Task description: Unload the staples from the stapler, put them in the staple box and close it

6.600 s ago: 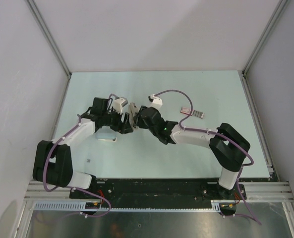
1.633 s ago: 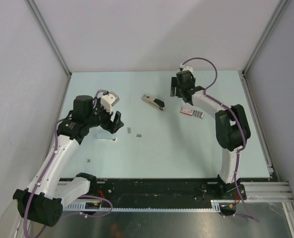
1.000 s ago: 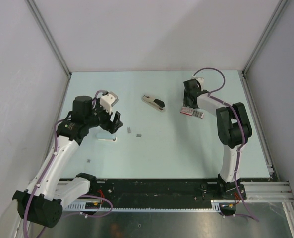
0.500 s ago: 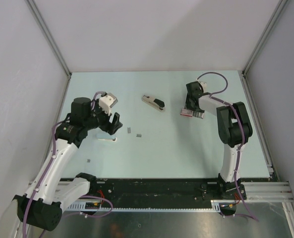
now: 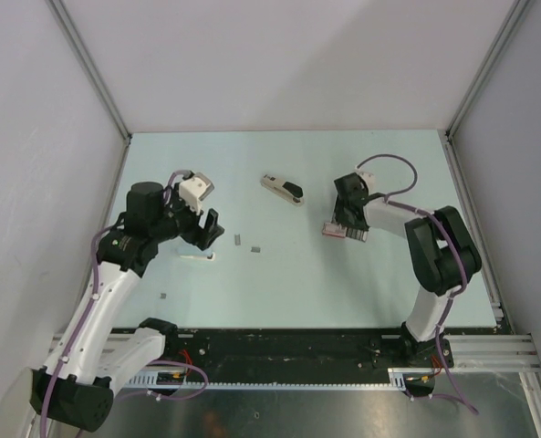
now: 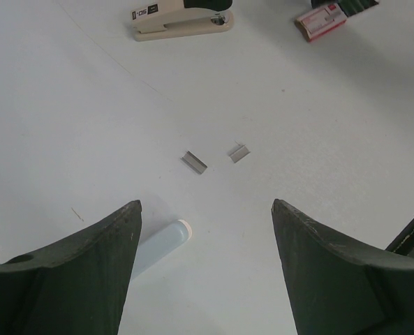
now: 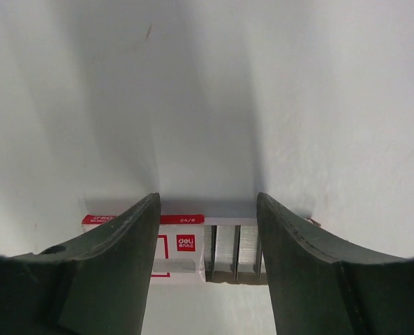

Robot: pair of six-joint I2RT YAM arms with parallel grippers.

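Top: high above the near edge, looks down on whole pale green table (image 5: pixel 297 283).
Left wrist: raised, faces across table toward cream stapler with black top (image 6: pixel 182 17).
Right wrist: very near, over flat pink-and-white box (image 7: pixel 182 244).
Shared: box in all three.

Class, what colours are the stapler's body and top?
The stapler has a cream body and black top; the left wrist view shows it best.

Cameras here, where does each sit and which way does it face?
Top external: above, behind the robot, looking down at the table; both arms show.
Left wrist: on left arm, facing staples and stapler; left gripper shows, open.
Right wrist: on right arm, looking down at the staple box; right gripper shows.
All share the staple box.
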